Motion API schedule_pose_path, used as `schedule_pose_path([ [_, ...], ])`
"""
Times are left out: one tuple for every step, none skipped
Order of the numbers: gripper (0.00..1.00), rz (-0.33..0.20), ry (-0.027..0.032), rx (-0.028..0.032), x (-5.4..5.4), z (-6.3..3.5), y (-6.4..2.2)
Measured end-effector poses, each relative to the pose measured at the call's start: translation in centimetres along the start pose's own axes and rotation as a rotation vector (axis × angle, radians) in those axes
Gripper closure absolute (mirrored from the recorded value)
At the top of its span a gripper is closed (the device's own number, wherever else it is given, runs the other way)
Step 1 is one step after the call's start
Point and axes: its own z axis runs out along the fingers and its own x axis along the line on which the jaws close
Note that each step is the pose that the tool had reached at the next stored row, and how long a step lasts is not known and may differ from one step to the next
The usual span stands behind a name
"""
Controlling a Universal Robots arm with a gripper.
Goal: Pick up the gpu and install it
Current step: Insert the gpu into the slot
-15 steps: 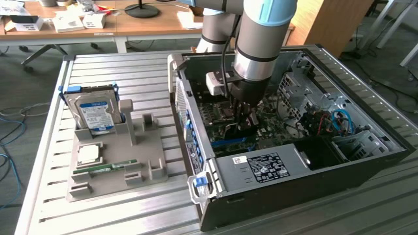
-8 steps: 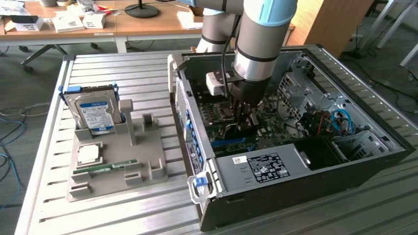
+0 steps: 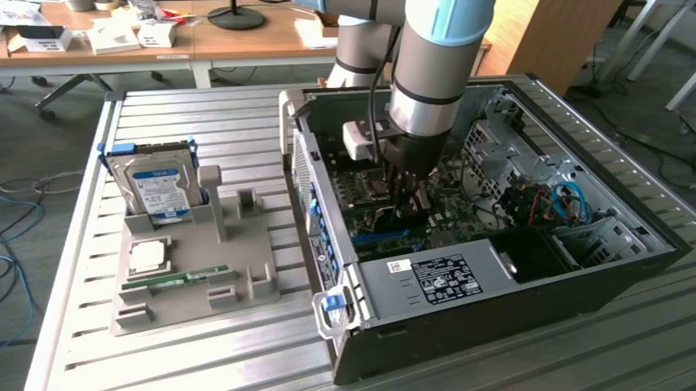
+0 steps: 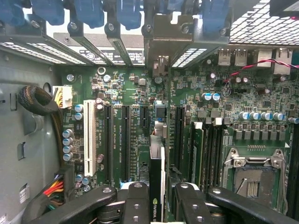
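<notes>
Wrist view: the gripper (image 4: pixel 159 195) is down inside the computer case, and its two black fingers (image 4: pixel 137 201) pinch the gpu (image 4: pixel 156 179) between them. The gpu is seen from its thin edge, a dark strip with a small green logo on it. It hangs just over the green motherboard (image 4: pixel 135 93), in line with the long black slots (image 4: pixel 126 140). I cannot tell if its far edge touches the board. A white slot (image 4: pixel 89 135) sits beside the black ones. A silver chip socket (image 4: pixel 252 179) lies well off to the other side. A row of blue clips (image 4: pixel 88 11) lines the case wall past the slots.

From the exterior view, the grey and blue arm (image 3: pixel 435 65) reaches straight down into the open computer case (image 3: pixel 609 277). The gripper (image 3: pixel 408 191) is low over the board, near the middle. A grey power box (image 3: pixel 435 281) with a label sits in the near corner of the case.

On the exterior view's left, a grey tray (image 3: pixel 185 309) rests on the metal table (image 3: pixel 218 114). A hard drive (image 3: pixel 158 191) with a blue label stands in it. A square chip (image 3: pixel 147 257) and a thin green memory stick (image 3: pixel 174 279) lie in it too.
</notes>
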Motion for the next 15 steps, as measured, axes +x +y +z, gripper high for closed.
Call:
schedule_pose_path([
  [0.74, 0.000, 0.0002, 0.0000, 0.00, 0.01, 0.01],
  [0.74, 0.000, 0.0001, 0.0000, 0.00, 0.02, 0.01],
  [0.74, 0.000, 0.0002, 0.0000, 0.00, 0.02, 0.02],
  [0.74, 0.000, 0.0001, 0.0000, 0.00, 0.03, 0.03],
  [0.74, 0.000, 0.0000, 0.0001, 0.00, 0.06, 0.03],
  [0.74, 0.000, -0.0002, 0.0002, 0.00, 0.09, 0.05],
  [0.74, 0.000, -0.0003, 0.0003, 0.00, 0.12, 0.08],
  [0.74, 0.000, -0.0001, 0.0002, 0.00, 0.12, 0.08],
  [0.74, 0.000, 0.0000, 0.0002, 0.00, 0.12, 0.08],
  [0.74, 0.000, 0.0000, 0.0001, 0.00, 0.12, 0.08],
  [0.74, 0.000, 0.0000, 0.0001, 0.00, 0.11, 0.08],
  [0.74, 0.000, 0.0000, 0.0001, 0.00, 0.11, 0.08],
  [0.74, 0.000, 0.0000, 0.0001, 0.00, 0.12, 0.08],
  [0.74, 0.000, 0.0000, 0.0001, 0.00, 0.12, 0.08],
  [0.74, 0.000, 0.0000, 0.0001, 0.00, 0.12, 0.09],
])
